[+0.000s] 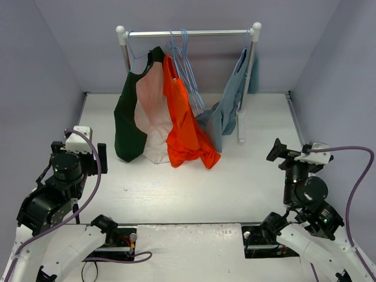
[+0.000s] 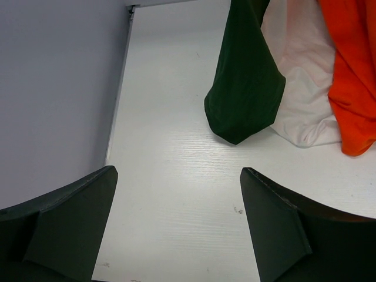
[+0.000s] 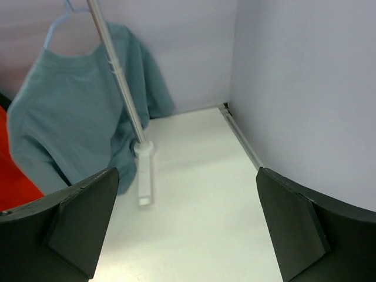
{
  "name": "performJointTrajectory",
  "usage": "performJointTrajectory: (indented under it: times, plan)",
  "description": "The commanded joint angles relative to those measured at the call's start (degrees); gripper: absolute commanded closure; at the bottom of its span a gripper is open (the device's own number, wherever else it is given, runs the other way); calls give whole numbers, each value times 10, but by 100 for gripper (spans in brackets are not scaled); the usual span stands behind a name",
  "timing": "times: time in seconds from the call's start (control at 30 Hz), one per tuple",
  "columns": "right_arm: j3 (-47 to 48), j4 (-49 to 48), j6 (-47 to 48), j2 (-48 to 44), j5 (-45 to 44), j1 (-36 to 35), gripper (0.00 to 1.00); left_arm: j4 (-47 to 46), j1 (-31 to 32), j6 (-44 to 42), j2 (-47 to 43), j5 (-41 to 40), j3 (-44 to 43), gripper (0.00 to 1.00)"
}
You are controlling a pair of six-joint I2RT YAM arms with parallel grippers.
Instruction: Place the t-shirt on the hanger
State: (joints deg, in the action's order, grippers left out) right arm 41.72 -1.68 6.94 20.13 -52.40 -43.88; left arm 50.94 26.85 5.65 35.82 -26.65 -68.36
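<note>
The bright orange t-shirt (image 1: 183, 120) hangs down from the rail (image 1: 188, 33), and its hem bunches on the table. Its edge also shows in the left wrist view (image 2: 352, 76) and in the right wrist view (image 3: 14, 179). Several pale-blue hangers (image 1: 187, 61) cluster right beside its top. Whether one of them carries the shirt I cannot tell. My left gripper (image 1: 98, 155) (image 2: 178, 171) is open and empty over bare table, well left of the garments. At the right, my right gripper (image 1: 277, 151) (image 3: 187, 171) is open and empty too, pointing at the rack's foot.
A dark green-and-white garment (image 1: 134, 114) (image 2: 247, 88) hangs left of the t-shirt. A grey-blue garment (image 1: 226, 111) (image 3: 70, 111) hangs on the right by the rack's post (image 3: 120, 82) and its white foot (image 1: 241, 126) (image 3: 144, 176). Lilac walls enclose the table on three sides.
</note>
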Motion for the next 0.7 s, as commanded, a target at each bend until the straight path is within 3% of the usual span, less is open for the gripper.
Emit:
performJointTrajectory:
  times: [0.0,0.67]
  plan:
    - [0,-29,-37,29,-27,-2,0,-31,-4,9,3,-23,1,19]
    - [29,-38,-69,139,51,5,0,-31,-4,34,-33,-31,34,18]
